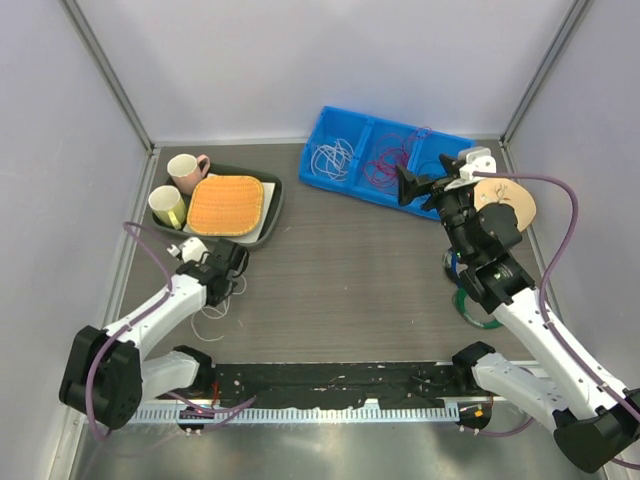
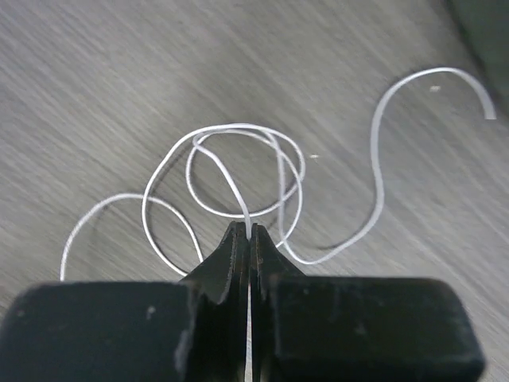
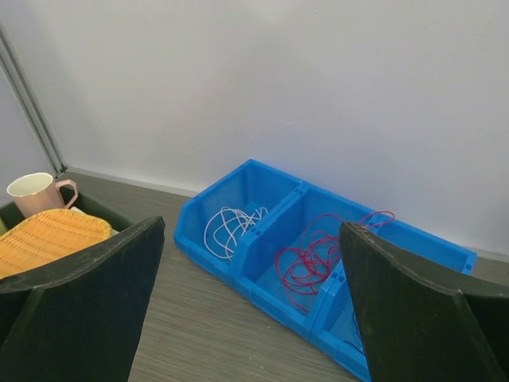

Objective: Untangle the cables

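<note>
Your left gripper (image 2: pixel 249 231) is pinching the white cable (image 2: pixel 375 159) with its jaws pressed together on a single strand. It is working low over the desk, close to the left edge and just in front of the tray (image 1: pixel 270 205). The cable is lying on the desk in several overlapping loops, with two free tails trailing off to either side.

The main risk is sitting in those loops. You are holding a strand that is crossing under or over at least two others, and I cannot tell which. If you are pulling straight up or back, you may be cinching the crossings into a knot rather than opening them. The grip is also riding at the very fingertips, so a sideways tug is likely to let the thin wire slide out. One tail is pointing towards the tray, where it could be catching on the rim.

Your right gripper (image 3: pixel 252 225) is hanging wide open and holding nothing. It is hovering over the blue bin (image 3: pixel 227 189) at the far right corner. That bin is holding a white coil (image 3: pixel 231 223) in one compartment and red cables (image 3: pixel 306 255) in the next. One red loop is spilling over the divider, so a low pass there risks dragging sorted wire back out.
</note>
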### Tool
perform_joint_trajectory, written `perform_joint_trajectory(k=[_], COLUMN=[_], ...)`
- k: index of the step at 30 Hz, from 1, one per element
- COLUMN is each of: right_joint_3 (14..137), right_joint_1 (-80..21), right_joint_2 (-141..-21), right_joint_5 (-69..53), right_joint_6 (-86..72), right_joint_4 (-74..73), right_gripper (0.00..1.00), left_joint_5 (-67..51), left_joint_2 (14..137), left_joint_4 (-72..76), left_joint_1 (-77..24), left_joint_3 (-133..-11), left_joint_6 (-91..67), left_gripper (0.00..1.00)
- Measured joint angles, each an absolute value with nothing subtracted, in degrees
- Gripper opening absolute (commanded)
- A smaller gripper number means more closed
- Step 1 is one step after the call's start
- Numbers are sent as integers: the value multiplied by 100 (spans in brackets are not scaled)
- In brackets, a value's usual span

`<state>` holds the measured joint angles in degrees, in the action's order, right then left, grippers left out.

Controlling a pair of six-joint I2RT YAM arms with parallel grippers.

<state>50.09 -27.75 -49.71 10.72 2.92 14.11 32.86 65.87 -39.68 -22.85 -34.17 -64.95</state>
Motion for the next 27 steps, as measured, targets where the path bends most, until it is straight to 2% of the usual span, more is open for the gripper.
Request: perform_joint_trajectory(k=[3, 8, 12, 15, 19, 27], right_joint_3=[5009, 5124, 5452, 5725, 5808, 5861], right_joint_1=[-2775, -2775, -2775, -2803, -2926, -3369], right_joint_2=[-4954, -5218, -5870, -6471, -6906, -6965], right_joint_5=[845, -178, -2014, -3649, -4995, -5253], right_joint_6=[314, 329, 327, 322, 454, 1573], right_joint_4=[1411, 1404, 1321, 1291, 1173, 657], right_gripper=[96, 96, 96, 96, 96, 97], left_joint_5=[3013, 1483, 14, -578, -1219, -1798], left_joint_2=[6469, 5625, 5275, 5271, 5321, 5688], left_joint_4=[-3907, -3159, -2506, -2250, -1986, -1826], left_joint_1=[-2283, -2279, -2401, -2696, -3089, -3262], left_joint_3=[-3590, -3756, -4106, -4602, -5415, -6447], left_joint_6=[-6222, -5568, -5221, -5039, -4792, -4550], left_gripper=[0, 0, 0, 0, 0, 0])
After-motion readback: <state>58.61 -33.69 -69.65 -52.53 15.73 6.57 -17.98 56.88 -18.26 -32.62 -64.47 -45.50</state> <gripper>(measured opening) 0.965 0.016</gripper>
